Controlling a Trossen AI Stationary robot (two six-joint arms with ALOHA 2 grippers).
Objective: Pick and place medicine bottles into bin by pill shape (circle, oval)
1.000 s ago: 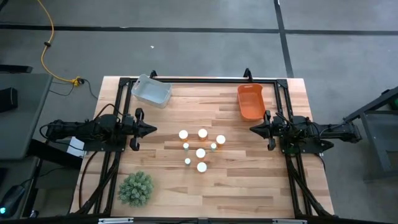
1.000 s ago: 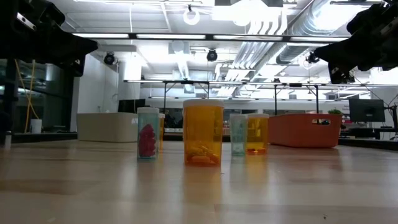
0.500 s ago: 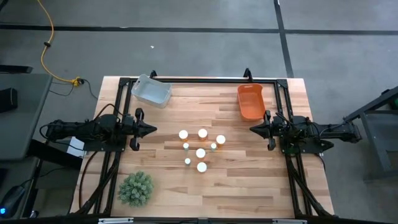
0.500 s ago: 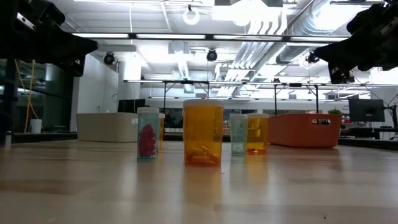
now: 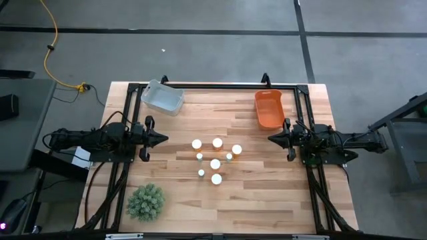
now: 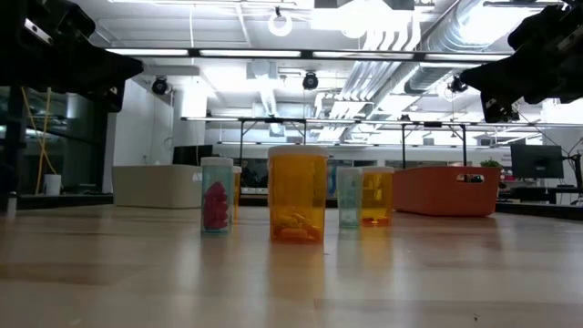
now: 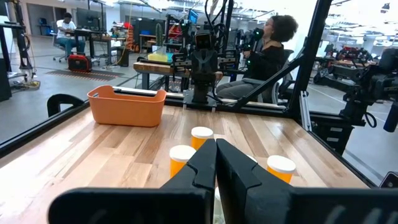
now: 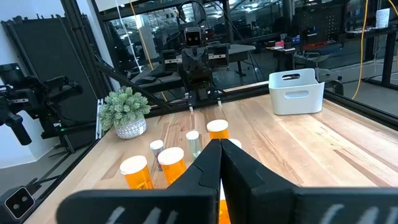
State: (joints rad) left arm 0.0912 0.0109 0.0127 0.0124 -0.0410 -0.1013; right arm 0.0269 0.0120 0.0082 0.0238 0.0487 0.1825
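Observation:
Several medicine bottles (image 5: 215, 162), amber or clear with round white caps, stand upright in a cluster at the middle of the wooden table; the low view shows them (image 6: 297, 195) on their bases, one clear bottle (image 6: 216, 195) with red pills. My left gripper (image 5: 163, 139) hovers shut at the table's left side, pointing level at the cluster. My right gripper (image 5: 271, 139) hovers shut at the right side, facing it. Both are well short of the bottles. Each wrist view shows shut fingers (image 7: 216, 163) (image 8: 220, 162) with bottles beyond.
A clear-white bin (image 5: 162, 97) sits at the far left corner, an orange bin (image 5: 268, 108) at the far right. A green spiky plant ball (image 5: 146, 201) stands at the near left. Black frame rails (image 5: 213, 85) border the table. People sit beyond the table.

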